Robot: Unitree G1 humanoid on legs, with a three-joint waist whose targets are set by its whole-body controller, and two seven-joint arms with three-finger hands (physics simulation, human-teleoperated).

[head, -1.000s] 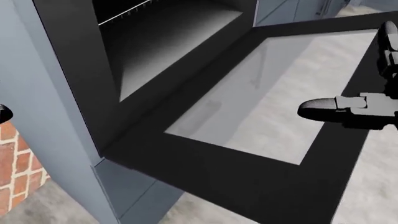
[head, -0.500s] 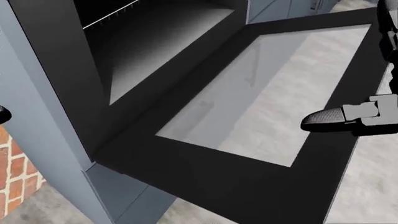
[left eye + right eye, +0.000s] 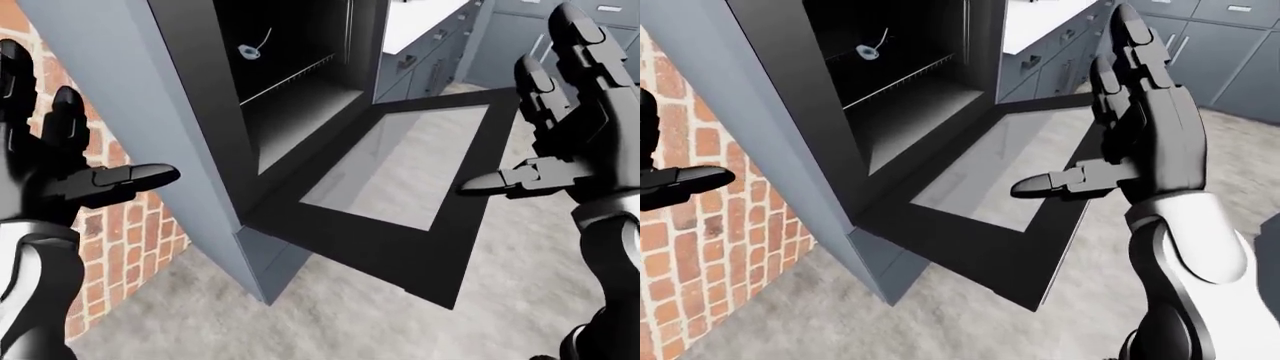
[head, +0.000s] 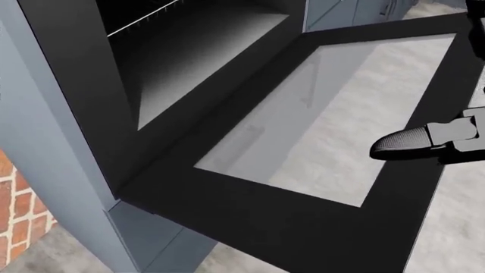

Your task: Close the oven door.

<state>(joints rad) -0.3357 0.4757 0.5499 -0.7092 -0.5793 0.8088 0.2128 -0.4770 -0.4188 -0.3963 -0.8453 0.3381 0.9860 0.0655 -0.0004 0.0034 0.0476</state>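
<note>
Black-framed with a clear glass pane, the oven door (image 3: 400, 187) hangs fully open, lowered to roughly horizontal and projecting from the base of the oven cavity (image 3: 290, 82) toward the lower right of the left-eye view. The grey floor shows through the glass. Inside the dark cavity a wire rack (image 3: 285, 79) spans the opening, and a small round fitting sits on the inner wall.

The oven is built into a tall grey cabinet (image 3: 150, 97); a red brick wall (image 3: 120, 232) stands to its left in the left-eye view. Grey base cabinets with handles and a white countertop (image 3: 425, 19) run along the top right.

The right hand (image 3: 570, 127) is held over the door's right edge, fingers spread and upright, thumb pointing left over the frame; contact with the door cannot be determined. The left hand (image 3: 60, 165) is raised at the left edge, well apart from the door, fingers extended, holding nothing.
</note>
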